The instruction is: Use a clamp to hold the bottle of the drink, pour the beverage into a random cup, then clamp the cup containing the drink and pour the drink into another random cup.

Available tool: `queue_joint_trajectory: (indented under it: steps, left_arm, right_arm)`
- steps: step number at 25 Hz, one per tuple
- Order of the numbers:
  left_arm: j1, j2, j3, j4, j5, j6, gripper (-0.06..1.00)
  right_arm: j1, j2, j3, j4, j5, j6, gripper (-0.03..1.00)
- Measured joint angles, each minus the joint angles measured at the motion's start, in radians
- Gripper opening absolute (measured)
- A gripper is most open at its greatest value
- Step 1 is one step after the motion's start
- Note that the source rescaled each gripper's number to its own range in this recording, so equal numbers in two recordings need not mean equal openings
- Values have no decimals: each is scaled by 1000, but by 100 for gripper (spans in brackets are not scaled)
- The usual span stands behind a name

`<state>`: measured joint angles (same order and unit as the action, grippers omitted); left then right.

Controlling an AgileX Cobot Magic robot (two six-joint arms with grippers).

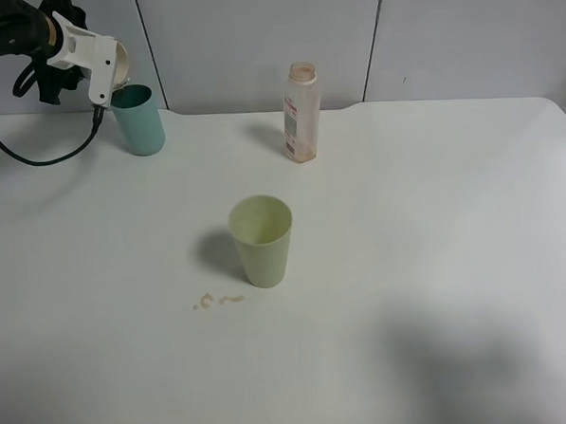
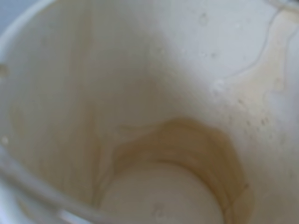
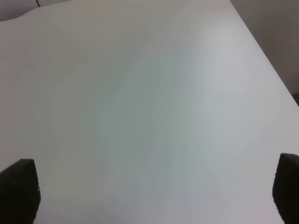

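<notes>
My left gripper (image 1: pixel 100 74) is at the far left back, shut on a white cup (image 1: pixel 120 64) that it holds tilted over the rim of a teal cup (image 1: pixel 139 120). The left wrist view looks straight into the white cup (image 2: pixel 154 93); a brownish film of drink (image 2: pixel 187 140) coats its inside near the bottom. The drink bottle (image 1: pixel 302 113) stands uncapped and upright at the back middle, nearly empty. A pale green cup (image 1: pixel 262 240) stands upright at the table's middle. My right gripper (image 3: pixel 154 186) is open and empty above bare table; it does not show in the exterior view.
A small brownish spill (image 1: pixel 216 299) lies on the white table (image 1: pixel 435 213) just front-left of the pale green cup. A black cable (image 1: pixel 33 157) hangs from the left arm onto the table. A grey panelled wall (image 1: pixel 255 33) stands behind.
</notes>
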<state>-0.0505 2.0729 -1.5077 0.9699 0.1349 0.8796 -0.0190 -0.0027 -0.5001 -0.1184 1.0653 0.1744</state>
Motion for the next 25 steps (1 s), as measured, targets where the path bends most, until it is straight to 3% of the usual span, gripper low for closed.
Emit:
queue_joint_trajectory:
  steps: [9,17,23,24,25]
  left_arm:
    - [0,0,0,36,0,1,0]
    - [0,0,0,1,0,-8,0]
    - [0,-1,0,-89,1,-132,0]
    - [0,-2,0,-98,1,-167,0]
    - [0,-8,0,-107,1,-271,0]
  right_arm:
    - [0,0,0,0,0,0,100]
    - [0,0,0,0,0,0,100]
    - [0,0,0,0,0,0,100]
    - [0,0,0,0,0,0,100]
    - [0,0,0,0,0,0,100]
